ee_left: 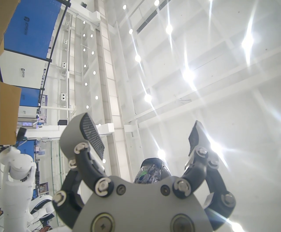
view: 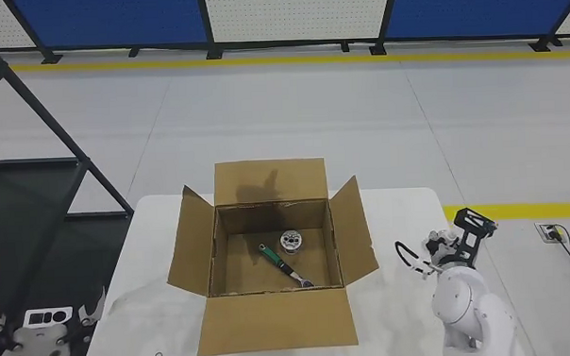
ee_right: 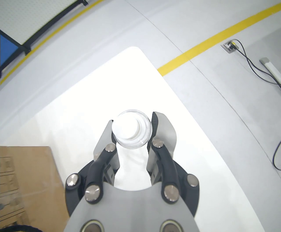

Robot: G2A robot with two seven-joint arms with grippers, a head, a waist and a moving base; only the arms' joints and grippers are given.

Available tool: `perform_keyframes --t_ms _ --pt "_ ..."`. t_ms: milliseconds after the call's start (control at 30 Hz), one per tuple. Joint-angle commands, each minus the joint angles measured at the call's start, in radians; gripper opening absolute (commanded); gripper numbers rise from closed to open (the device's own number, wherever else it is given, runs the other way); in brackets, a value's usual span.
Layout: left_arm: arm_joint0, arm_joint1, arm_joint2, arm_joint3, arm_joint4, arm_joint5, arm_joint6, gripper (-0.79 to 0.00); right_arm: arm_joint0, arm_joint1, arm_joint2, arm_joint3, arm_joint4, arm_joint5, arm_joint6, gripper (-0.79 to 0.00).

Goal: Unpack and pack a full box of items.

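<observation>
An open cardboard box (view: 271, 320) stands in the middle of the white table (view: 403, 306), flaps spread. A green-handled wrench (view: 283, 265) and a small round tin (view: 291, 240) lie inside it. To the right of the box, near the table's right edge, my right gripper (ee_right: 132, 129) is shut on a clear bottle (ee_right: 131, 131) with a white cap, which is held up above the table. The same gripper (view: 431, 251) shows in the top view. My left gripper (ee_left: 142, 123) is at the front left (view: 46, 304), pointing up at the ceiling, open with nothing between its fingers.
A black metal frame (view: 49, 177) stands left of the table. A small ring (view: 158, 355) lies on the table in front of the box. On the floor to the right are a yellow line (view: 522, 210) and a socket with cables (view: 549, 232).
</observation>
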Motion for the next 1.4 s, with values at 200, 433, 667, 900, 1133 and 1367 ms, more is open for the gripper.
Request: perform_keyframes --t_ms 200,433,667,900,1133,1367 --pt "0.007 -0.003 0.002 0.004 -0.013 -0.004 -0.007 0.0 -0.054 -0.003 -0.159 -0.328 -0.03 -0.078 0.064 -0.785" --pt "0.016 -0.005 -0.021 0.018 -0.042 -0.011 -0.015 0.0 -0.002 -0.008 -0.326 -0.424 -0.032 -0.161 0.104 -0.785" --pt "0.024 -0.008 -0.044 0.034 -0.068 -0.014 -0.026 0.0 0.118 -0.019 -0.491 -0.321 -0.044 -0.219 0.216 -0.785" --pt "0.03 -0.011 -0.062 0.043 -0.089 -0.014 -0.033 0.0 0.236 -0.039 -0.573 -0.102 -0.036 -0.19 0.331 -0.785" --pt "0.031 -0.013 -0.065 0.045 -0.085 -0.009 -0.036 0.0 0.281 -0.048 -0.611 0.007 -0.083 -0.174 0.434 -0.785" --pt "0.026 -0.014 -0.059 0.045 -0.079 -0.002 -0.038 0.0 0.304 -0.063 -0.641 0.118 -0.148 -0.087 0.429 -0.785"
